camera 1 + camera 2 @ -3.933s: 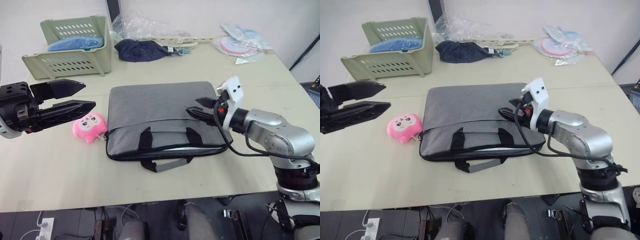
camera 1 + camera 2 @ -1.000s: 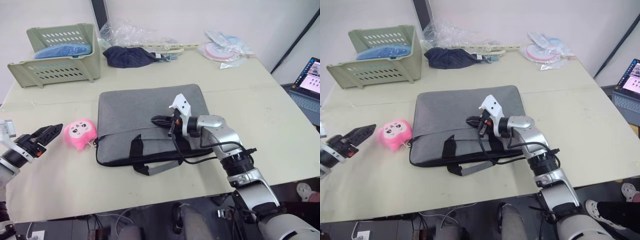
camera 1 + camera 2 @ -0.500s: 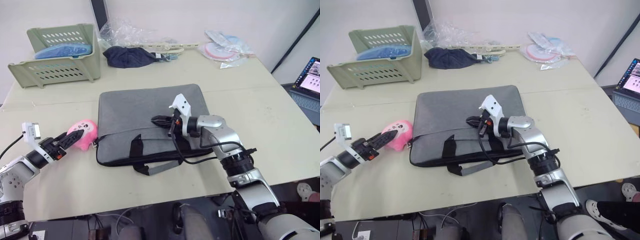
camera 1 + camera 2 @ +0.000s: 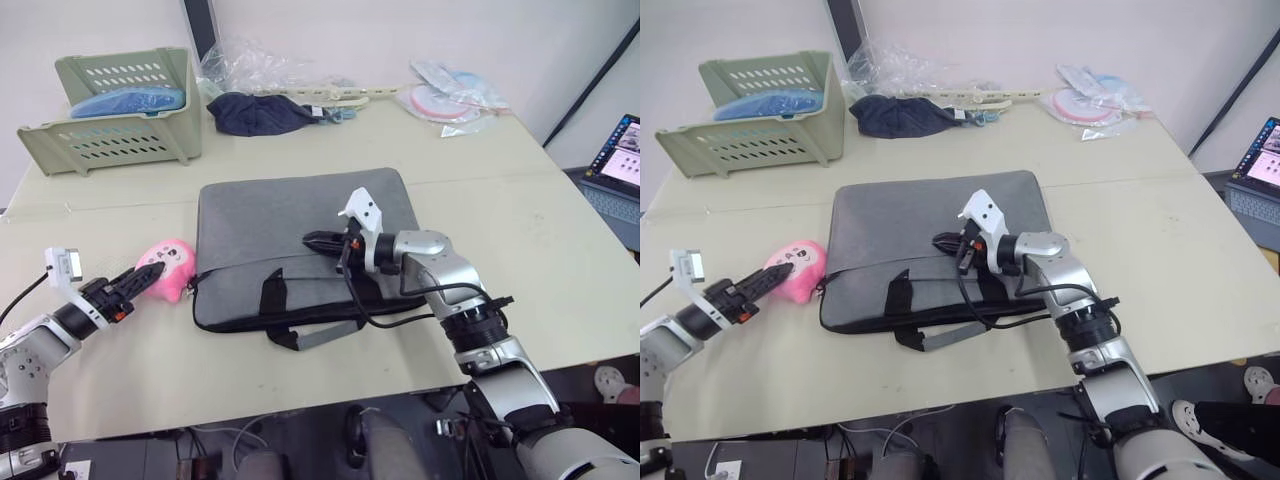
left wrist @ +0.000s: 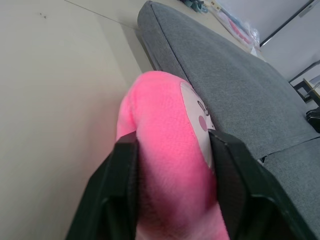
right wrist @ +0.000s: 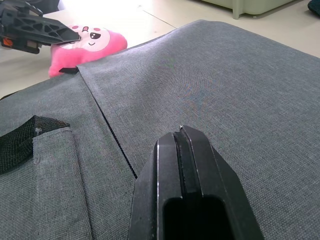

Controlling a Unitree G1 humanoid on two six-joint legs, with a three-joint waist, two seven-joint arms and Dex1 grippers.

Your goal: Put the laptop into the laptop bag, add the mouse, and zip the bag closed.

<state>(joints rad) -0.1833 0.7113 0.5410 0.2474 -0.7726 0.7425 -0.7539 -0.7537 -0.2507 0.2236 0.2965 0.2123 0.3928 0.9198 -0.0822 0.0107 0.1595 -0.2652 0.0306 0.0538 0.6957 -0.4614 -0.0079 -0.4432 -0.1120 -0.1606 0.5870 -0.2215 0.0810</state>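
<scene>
The grey laptop bag (image 4: 290, 215) lies flat mid-table, its black handles (image 4: 272, 292) toward the front edge. My right gripper (image 4: 322, 240) is shut and hovers low over the bag's top panel, by a dark zip line (image 6: 117, 145). My left gripper (image 4: 152, 274) is at the bag's left end. Its fingers (image 5: 122, 170) squeeze the sides of a pink plush toy (image 5: 167, 130) that touches the bag's corner. The mouse is out of view.
A green basket (image 4: 110, 105) holding a blue item stands at the back left. A dark cloth (image 4: 262, 112) and plastic packets (image 4: 455, 100) lie along the back. An open laptop (image 4: 618, 160) sits off the table at the right. Bare tabletop (image 4: 520, 220) spreads right of the bag.
My left gripper has come in from the left edge and closed around the pink plush toy. The right gripper has come down over the bag and shut; the bag has not moved.
</scene>
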